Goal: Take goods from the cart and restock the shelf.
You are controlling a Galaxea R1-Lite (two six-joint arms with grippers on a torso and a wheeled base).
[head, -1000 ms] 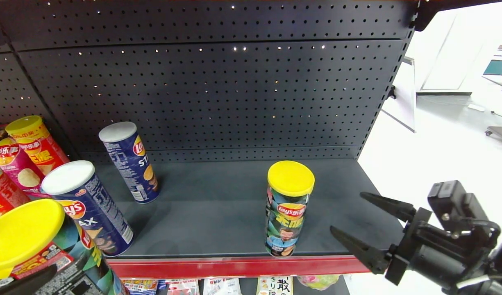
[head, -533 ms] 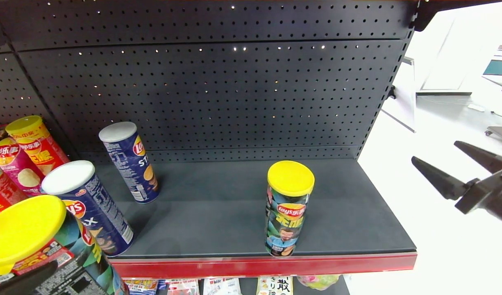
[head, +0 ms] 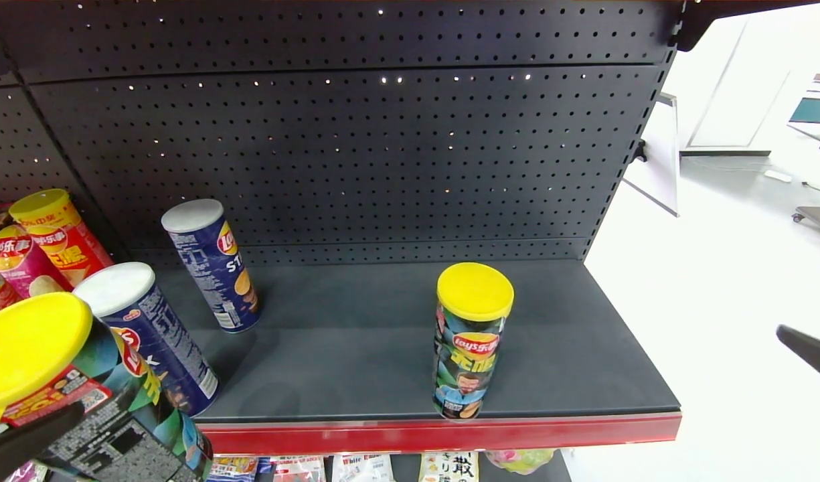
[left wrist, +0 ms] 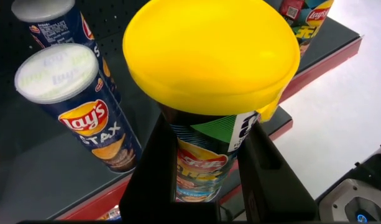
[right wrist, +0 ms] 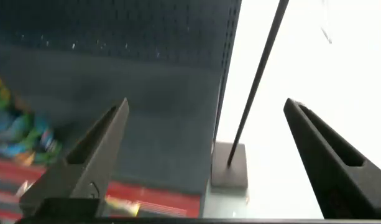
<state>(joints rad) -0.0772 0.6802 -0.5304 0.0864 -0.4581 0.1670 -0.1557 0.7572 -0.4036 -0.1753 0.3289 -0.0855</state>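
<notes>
My left gripper (left wrist: 209,134) is shut on a chip can with a yellow lid (left wrist: 212,56), held upright near the shelf's front left corner. In the head view this held can (head: 41,375) is at the lower left, with one dark finger (head: 21,438) across its side. A matching yellow-lid can (head: 473,341) stands on the dark shelf (head: 356,335) near the red front edge. My right gripper (right wrist: 206,106) is open with nothing between its fingers, off the shelf's right end; one fingertip (head: 808,351) shows at the head view's right edge.
Two blue cans (head: 212,264) (head: 145,335) stand at the shelf's left, red and yellow cans (head: 58,234) beyond them. A perforated back panel (head: 356,154) closes the rear. Bare shelf lies between the blue cans and the yellow-lid can. Snack bags (head: 450,465) sit on the level below.
The right gripper has swung away from the shelf's front to the right, nearly leaving the head view. The left gripper's can has risen a little.
</notes>
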